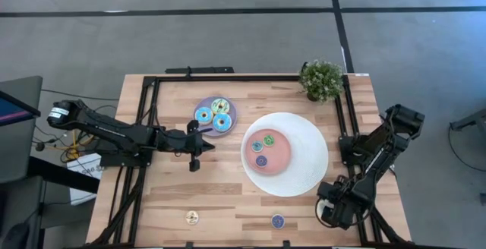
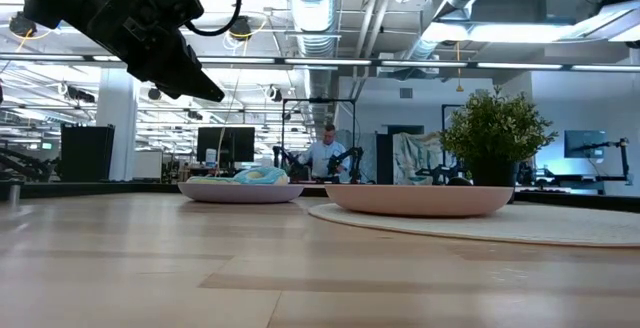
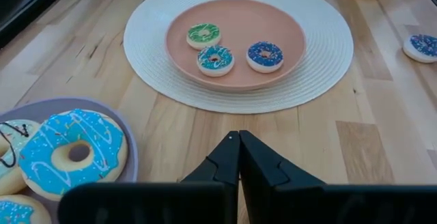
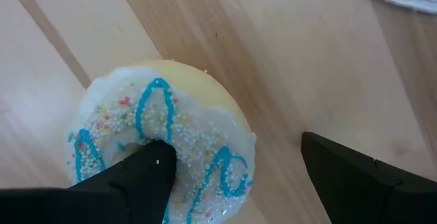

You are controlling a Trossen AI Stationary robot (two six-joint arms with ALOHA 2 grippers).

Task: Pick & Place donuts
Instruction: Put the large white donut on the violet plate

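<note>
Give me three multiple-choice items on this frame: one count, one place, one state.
1. Mini donuts on the pink plate:
A two
B three
C five

2. The cream sprinkled donut lies:
A on the pink plate
B on the bare table
C stacked on another donut

3. The left gripper has its fingers:
A shut, empty
B wide open
C shut on a mini donut

Key:
1 B: the left wrist view shows a green, a teal and a dark blue one on the plate.
2 B: the right wrist view shows wood all round it, with the right gripper open over it.
3 A: the fingers meet with nothing between them.
</note>
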